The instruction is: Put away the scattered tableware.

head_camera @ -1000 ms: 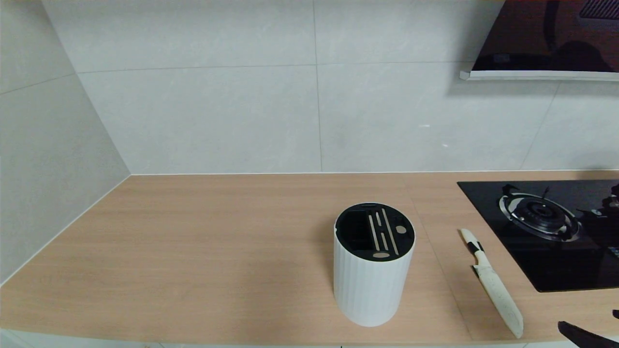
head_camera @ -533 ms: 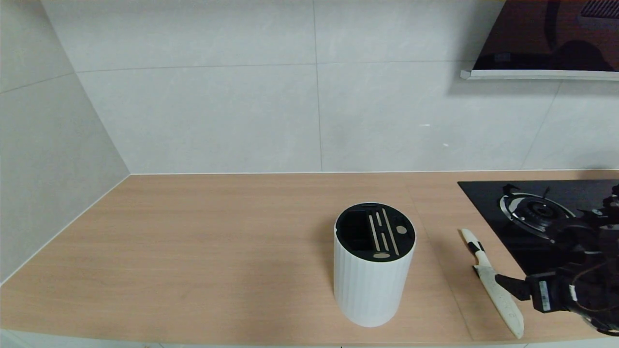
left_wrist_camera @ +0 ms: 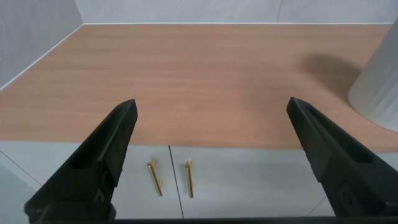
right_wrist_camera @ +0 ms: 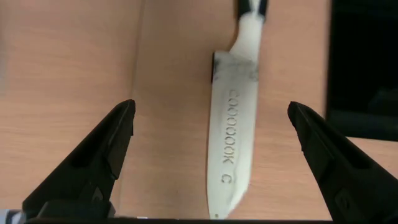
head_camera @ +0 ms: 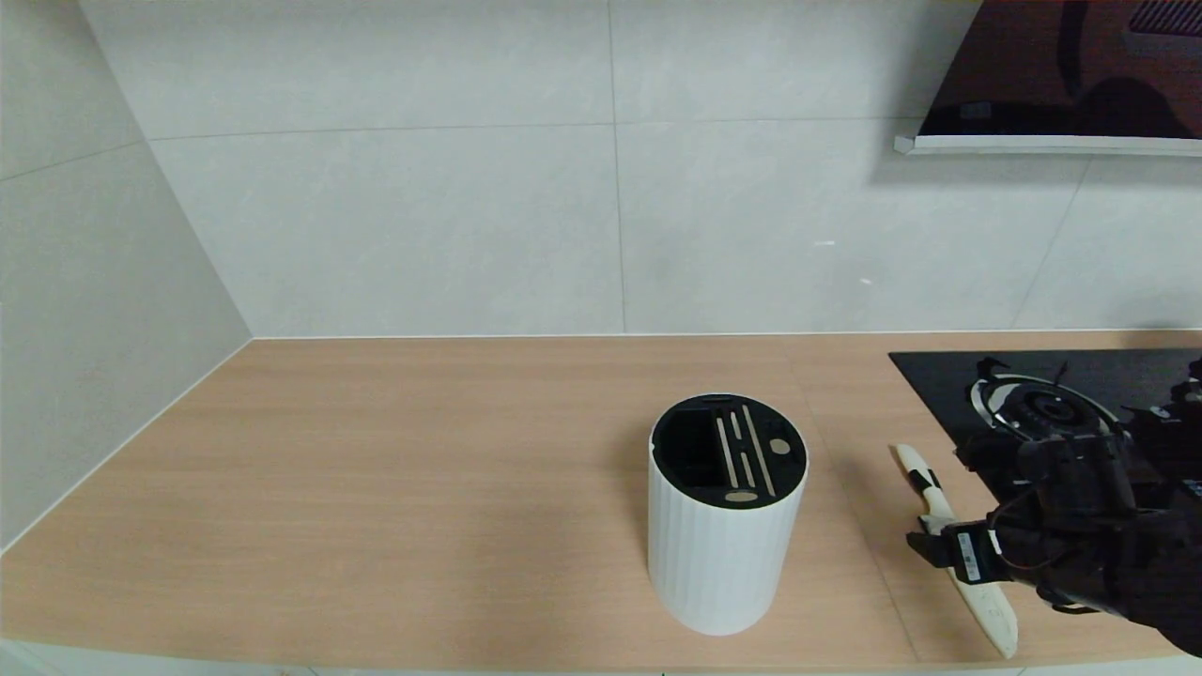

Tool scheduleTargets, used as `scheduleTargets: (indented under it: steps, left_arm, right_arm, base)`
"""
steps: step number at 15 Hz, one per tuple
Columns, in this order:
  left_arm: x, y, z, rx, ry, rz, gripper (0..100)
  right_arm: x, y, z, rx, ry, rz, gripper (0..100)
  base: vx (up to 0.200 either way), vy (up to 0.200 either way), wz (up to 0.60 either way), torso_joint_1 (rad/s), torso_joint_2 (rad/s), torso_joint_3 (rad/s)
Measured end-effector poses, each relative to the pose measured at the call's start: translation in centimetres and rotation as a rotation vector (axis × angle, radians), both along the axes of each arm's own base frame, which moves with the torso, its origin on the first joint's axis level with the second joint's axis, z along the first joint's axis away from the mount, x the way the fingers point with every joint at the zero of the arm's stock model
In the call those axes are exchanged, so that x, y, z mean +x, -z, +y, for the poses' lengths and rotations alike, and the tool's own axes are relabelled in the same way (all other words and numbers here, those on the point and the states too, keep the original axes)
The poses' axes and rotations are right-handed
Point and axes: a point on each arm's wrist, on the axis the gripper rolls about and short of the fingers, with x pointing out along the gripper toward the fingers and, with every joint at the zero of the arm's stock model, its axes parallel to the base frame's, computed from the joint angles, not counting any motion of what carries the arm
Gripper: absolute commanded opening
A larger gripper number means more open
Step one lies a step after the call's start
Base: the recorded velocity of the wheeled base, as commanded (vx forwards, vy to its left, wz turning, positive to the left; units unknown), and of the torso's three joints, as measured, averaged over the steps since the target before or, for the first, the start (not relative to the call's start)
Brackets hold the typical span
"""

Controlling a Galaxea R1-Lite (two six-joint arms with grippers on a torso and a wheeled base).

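Note:
A cream knife [head_camera: 986, 606] lies flat on the wooden counter, right of a white ribbed knife holder [head_camera: 721, 535] whose black top has slots. My right gripper [head_camera: 950, 500] hangs open just above the knife, near where blade meets handle. In the right wrist view the speckled blade [right_wrist_camera: 233, 146] lies between the two spread fingers [right_wrist_camera: 93, 165] of the right gripper [right_wrist_camera: 210, 109], apart from both. My left gripper [left_wrist_camera: 211, 104] is open and holds nothing, near the counter's front edge; the knife holder [left_wrist_camera: 379, 87] stands off to one side of it.
A black gas hob [head_camera: 939, 376] with a burner [head_camera: 1042, 408] sits at the right end of the counter, under a range hood [head_camera: 1061, 75]. Tiled walls close the back and left. Cabinet doors with gold handles [left_wrist_camera: 155, 179] lie below the counter edge.
My right arm has come in from the lower right and moved left and forward, until its open gripper hangs over the knife. The knife and holder have not moved.

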Motion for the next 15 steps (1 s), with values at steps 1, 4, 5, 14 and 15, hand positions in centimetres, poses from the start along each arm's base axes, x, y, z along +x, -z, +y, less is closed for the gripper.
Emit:
scheduleTargets:
  steps: [1,4,5,14,15]
  left_arm:
    - [0.0,0.0,0.0,0.000,0.000,0.000,100]
    - [0.0,0.0,0.0,0.000,0.000,0.000,100]
    - [0.0,0.0,0.0,0.000,0.000,0.000,100]
    - [0.0,0.0,0.0,0.000,0.000,0.000,100]
    - [0.0,0.0,0.0,0.000,0.000,0.000,100]
  right_arm:
    - [0.4,0.4,-0.2,0.000,0.008,-0.003,100]
    - [1.4,1.6,-0.6,0.003,0.029,-0.023,100]
    - [1.7,2.0,-0.7,0.004,0.033,-0.033,100]
    - [3.3,4.8,-1.8,0.013,0.078,-0.079,100]
    - [3.4,5.0,-1.9,0.013,0.083,-0.076,100]
  base:
    - [0.000,0.000,0.00,0.000,0.00,0.000]
    - [0.000,0.000,0.00,0.000,0.00,0.000]
    - [0.000,0.000,0.00,0.000,0.00,0.000]
    - [0.000,0.000,0.00,0.000,0.00,0.000]
    - [0.000,0.000,0.00,0.000,0.00,0.000]
